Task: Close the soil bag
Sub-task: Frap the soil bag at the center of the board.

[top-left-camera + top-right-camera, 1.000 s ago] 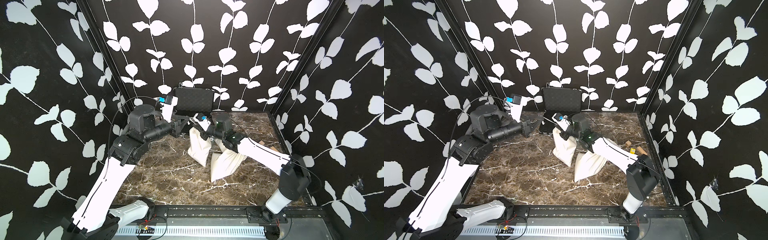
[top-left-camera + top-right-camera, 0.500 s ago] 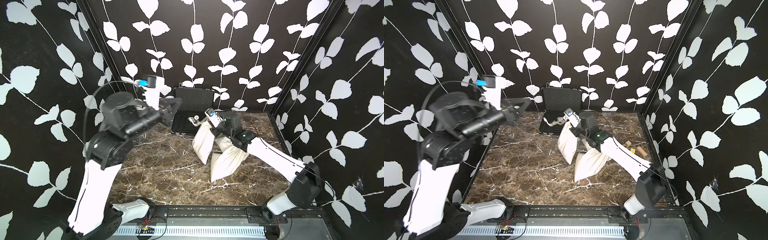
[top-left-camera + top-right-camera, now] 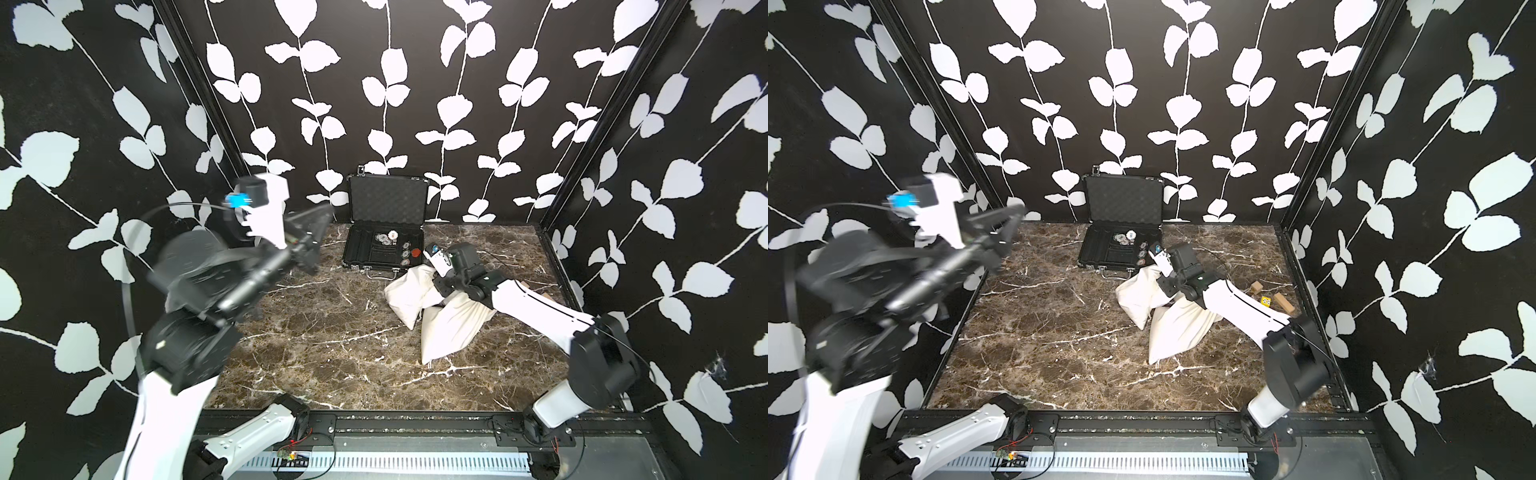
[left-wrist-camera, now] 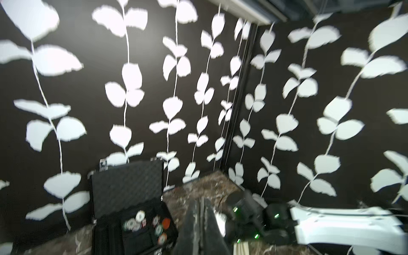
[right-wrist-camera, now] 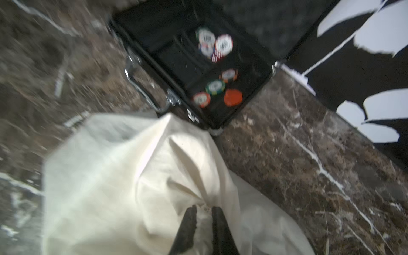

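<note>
The right gripper (image 5: 204, 210) is pinching the bunched neck of the bag (image 3: 449, 332) between narrow jaws. The bag is lying on the table (image 3: 332, 353), just in front of the open case (image 3: 384, 249). The left gripper (image 4: 202, 202) is hanging high, well apart from the bag, with its jaws pressed together and empty.

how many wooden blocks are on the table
2. One wooden block lies near the table's right edge, beyond the right arm; the other block lies nearer the camera, a yellow cube between them. More may be hidden under the arm.
</note>
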### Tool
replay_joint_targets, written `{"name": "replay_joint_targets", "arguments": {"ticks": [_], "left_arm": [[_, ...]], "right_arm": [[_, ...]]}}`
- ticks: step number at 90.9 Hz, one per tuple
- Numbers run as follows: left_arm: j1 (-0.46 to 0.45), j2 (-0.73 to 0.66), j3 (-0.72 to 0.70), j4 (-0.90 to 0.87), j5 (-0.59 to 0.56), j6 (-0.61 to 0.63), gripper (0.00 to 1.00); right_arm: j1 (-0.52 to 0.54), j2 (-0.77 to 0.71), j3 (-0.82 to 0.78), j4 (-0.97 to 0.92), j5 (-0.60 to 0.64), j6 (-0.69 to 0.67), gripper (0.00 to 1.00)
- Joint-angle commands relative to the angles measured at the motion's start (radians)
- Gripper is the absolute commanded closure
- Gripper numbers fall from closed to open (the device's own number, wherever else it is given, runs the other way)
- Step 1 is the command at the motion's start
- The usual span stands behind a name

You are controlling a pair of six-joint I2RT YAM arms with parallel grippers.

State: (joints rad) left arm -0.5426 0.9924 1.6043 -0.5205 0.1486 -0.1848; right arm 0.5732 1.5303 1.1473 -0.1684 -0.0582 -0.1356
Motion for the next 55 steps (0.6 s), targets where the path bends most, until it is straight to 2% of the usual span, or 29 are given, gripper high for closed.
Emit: {"name": "replay_joint_targets", "arguments": {"ticks": [1,10,16,29,55], "left_arm": [[-0.002,0.041,-0.202,0.066,-0.004,0.018,0.98],[-0.014,0.083,-0.36,0.186,0.067,-0.012,0.82],[-0.044,0.122,-0.433,0.252,0.07,-0.016,0.71],[-0.15,0.232,-0.471,0.342,0.048,0.022,0.52],[-0.19,0.385,-0.497,0.532,0.129,-0.025,0.49]], "right_arm": [[0.011,-0.052,0.029,0.102,-0.143,0.072,0.9],[0.016,-0.063,0.047,0.139,-0.188,0.111,0.92],[0.021,-0.064,0.057,0.156,-0.199,0.129,0.93],[0.037,-0.053,0.076,0.171,-0.203,0.141,0.93],[0.048,-0.039,0.096,0.164,-0.196,0.137,0.93]]}}
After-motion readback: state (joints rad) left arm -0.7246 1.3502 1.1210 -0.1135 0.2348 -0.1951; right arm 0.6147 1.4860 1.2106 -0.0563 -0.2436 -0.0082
